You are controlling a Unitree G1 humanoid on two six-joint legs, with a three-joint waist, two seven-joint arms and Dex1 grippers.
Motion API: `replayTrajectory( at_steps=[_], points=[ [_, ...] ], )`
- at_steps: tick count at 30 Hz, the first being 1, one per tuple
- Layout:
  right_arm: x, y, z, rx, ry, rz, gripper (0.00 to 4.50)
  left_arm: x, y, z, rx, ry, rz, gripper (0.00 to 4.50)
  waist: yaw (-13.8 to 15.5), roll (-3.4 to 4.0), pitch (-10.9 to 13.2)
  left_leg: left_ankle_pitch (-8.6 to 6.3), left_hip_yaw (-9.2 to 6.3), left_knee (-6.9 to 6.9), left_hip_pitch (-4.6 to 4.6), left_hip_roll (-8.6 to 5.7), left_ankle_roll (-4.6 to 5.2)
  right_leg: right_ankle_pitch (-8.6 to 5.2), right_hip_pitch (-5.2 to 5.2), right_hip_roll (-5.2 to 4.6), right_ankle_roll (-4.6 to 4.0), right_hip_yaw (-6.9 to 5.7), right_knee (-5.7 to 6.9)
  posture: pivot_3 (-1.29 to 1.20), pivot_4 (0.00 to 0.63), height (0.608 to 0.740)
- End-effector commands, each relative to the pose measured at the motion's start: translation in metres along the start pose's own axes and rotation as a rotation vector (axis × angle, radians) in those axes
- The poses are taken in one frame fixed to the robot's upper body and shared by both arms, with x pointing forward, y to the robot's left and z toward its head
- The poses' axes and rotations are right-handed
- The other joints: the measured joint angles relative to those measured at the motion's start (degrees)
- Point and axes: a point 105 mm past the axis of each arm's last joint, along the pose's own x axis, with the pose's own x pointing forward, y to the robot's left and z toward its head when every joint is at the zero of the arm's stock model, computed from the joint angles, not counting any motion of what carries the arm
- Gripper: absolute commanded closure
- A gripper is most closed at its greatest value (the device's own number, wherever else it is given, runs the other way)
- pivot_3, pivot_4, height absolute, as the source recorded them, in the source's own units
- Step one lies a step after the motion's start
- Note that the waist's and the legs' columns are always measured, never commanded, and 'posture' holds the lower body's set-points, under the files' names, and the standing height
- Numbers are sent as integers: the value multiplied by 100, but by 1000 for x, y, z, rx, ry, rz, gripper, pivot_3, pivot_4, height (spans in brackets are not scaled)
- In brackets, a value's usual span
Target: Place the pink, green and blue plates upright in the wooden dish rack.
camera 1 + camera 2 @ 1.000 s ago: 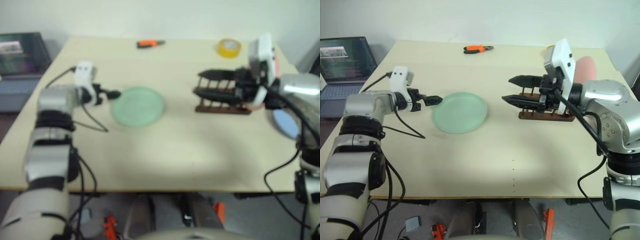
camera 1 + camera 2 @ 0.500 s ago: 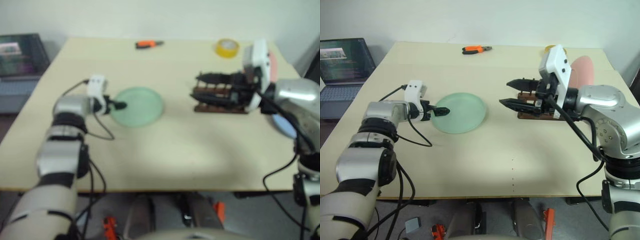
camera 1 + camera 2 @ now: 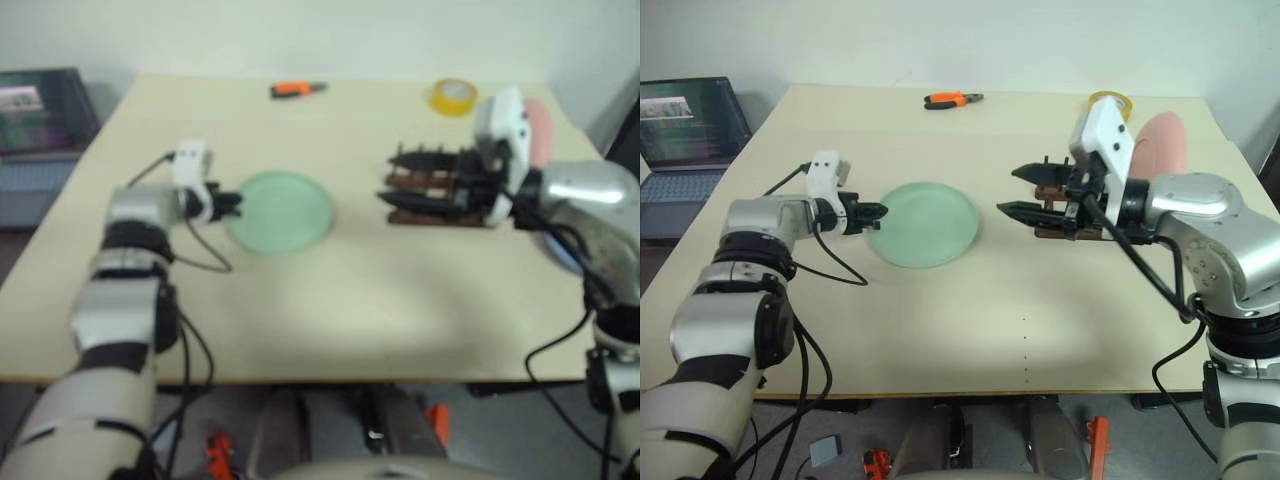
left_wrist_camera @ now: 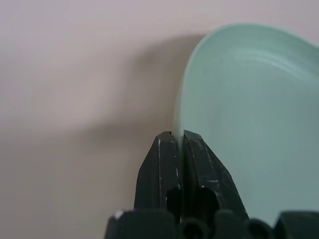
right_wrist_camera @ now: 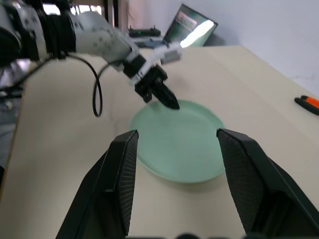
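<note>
One thin pinch: the left gripper [image 3: 876, 211] clamps the round mint-green plate [image 3: 923, 224] by its left rim, so it may slip when lifted; the right gripper [image 3: 1022, 191] hangs open.

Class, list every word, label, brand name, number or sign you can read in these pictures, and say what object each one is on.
None can be read.
Laptop screen: shows a lit image, too small and blurred to read.
Green plate, yellow tape roll, wooden dish rack: no markings visible.
</note>
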Motion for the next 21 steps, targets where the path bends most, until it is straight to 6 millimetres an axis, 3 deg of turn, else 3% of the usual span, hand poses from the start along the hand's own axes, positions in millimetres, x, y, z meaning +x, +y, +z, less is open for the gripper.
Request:
replayTrajectory(
  at_steps=[1, 7, 11, 15, 21],
  points=[
    [8, 3, 2, -98, -3, -4, 1774, -19, 1, 41, 25, -122, 18, 4492, -4, 0, 0, 0, 0, 0, 0, 1, 0, 0, -1, 1, 0, 0, 0, 0, 150, 740],
    [46, 3, -9, -240, 20, -33, 1774, -39, -5, 76, 42, -226, 28, 4492, -22, -1, 0, 0, 0, -2, 0, 2, 0, 0, -2, 6, 0, 2, 1, 0, 150, 740],
    [71, 8, -6, -321, -5, -37, 1774, -47, -17, 88, 79, -251, 5, 4492, -15, -1, 0, 0, 0, -1, -2, 2, -1, 0, -4, 6, 0, 1, 2, 0, 150, 740],
    [103, 13, -14, -541, 22, -56, 1774, -58, -27, 101, 126, -280, -10, 4492, -19, -1, 0, 0, 2, -1, -1, 1, -1, 0, -4, 5, 0, 3, 2, 0, 150, 740],
    [119, 20, -35, -601, 74, 3, 1774, -65, -33, 106, 163, -287, -14, 4492, -17, -1, 0, 1, 2, -1, -1, 2, -1, 0, -4, 5, -1, 4, 3, 0, 150, 740]
  ],
)
